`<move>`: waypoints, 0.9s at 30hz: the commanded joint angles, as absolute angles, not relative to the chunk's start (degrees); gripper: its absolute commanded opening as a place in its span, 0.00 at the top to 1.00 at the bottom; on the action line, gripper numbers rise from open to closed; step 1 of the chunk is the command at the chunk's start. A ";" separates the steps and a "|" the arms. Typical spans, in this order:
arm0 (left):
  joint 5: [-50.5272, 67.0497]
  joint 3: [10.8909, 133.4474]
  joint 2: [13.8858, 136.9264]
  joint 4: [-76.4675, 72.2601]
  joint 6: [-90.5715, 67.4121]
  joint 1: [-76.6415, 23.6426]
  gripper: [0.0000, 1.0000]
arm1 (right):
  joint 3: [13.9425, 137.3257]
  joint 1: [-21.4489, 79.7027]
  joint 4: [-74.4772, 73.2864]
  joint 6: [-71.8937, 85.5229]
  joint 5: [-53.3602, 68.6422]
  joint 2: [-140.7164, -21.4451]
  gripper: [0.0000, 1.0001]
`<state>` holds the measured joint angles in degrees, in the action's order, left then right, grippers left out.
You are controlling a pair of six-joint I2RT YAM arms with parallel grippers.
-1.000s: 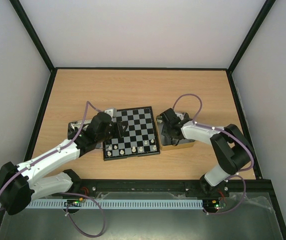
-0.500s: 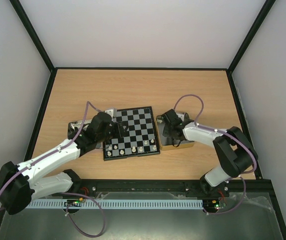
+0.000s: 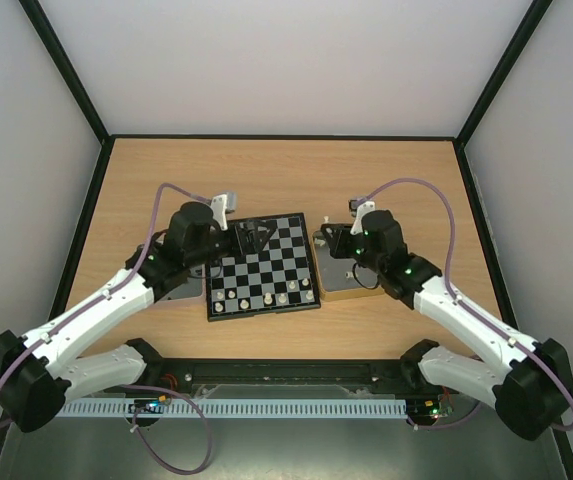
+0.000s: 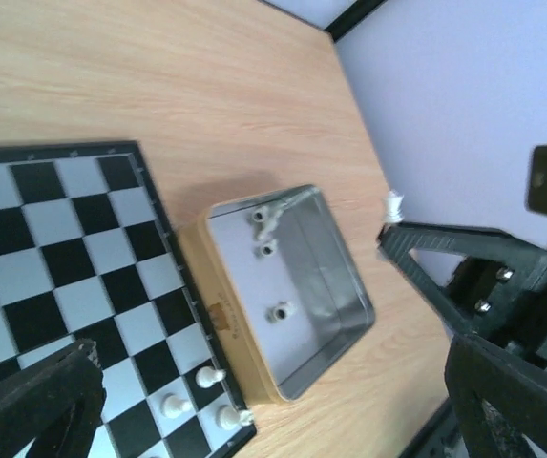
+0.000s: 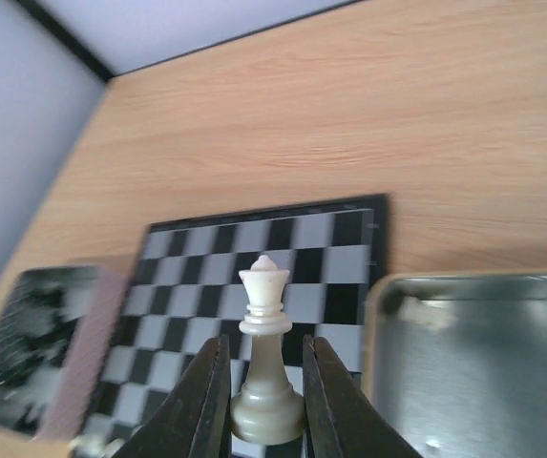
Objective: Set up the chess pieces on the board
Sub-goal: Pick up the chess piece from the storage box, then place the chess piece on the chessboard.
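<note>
- board: black and silvery-white checks with a thin black border, flat on the wooden table, set between two tins.
- cream-white chessmen on the board: several, upright, ranged along the near rows.
- right gripper: fingers drawn close, pinching the tall cream-white chessman at its foot and lower stem.
- tall cream-white chessman, further: crowned head, upright in the grip, raised beside the board's right edge, near the far-left corner of the gold-walled tin.
- left gripper: jaws spread wide, nothing between them, poised over the far rows of the board; dark fingers at the two lower corners of the left wrist view.
- gold-walled tin, further: shallow, silvery inside, just beside the board's right edge; touching or merely close, cannot tell.
- loose chessmen in the tin: three, cream-white, two close together toward one corner and one near mid-floor; upright or lying, too small to tell.
- second tin: on the board's left, dark contents, blurred; largely hidden under the left arm in the top view.
</note>
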<state>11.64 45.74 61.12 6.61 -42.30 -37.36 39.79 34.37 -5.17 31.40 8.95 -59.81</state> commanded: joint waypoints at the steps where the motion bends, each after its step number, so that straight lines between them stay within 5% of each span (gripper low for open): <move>1: 18.42 49.11 59.65 3.67 -41.40 -36.91 0.00 | 38.16 34.72 2.86 26.77 26.26 -57.03 0.90; 11: 32.88 50.62 61.37 -5.34 -51.12 -36.83 0.02 | 38.57 34.72 10.78 26.61 48.66 -55.01 0.90; 21: 42.69 54.63 67.17 -5.57 -57.97 -36.76 0.43 | 41.70 34.75 4.31 19.81 55.64 -57.03 0.91; 27: 44.14 54.24 68.77 -2.11 -55.90 -36.74 0.58 | 41.91 34.80 4.41 19.74 55.71 -57.23 0.91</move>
<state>40.86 53.34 68.05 -4.12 -56.21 -37.04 39.90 34.52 4.99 21.37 53.80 -57.06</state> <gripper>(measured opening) 0.458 0.145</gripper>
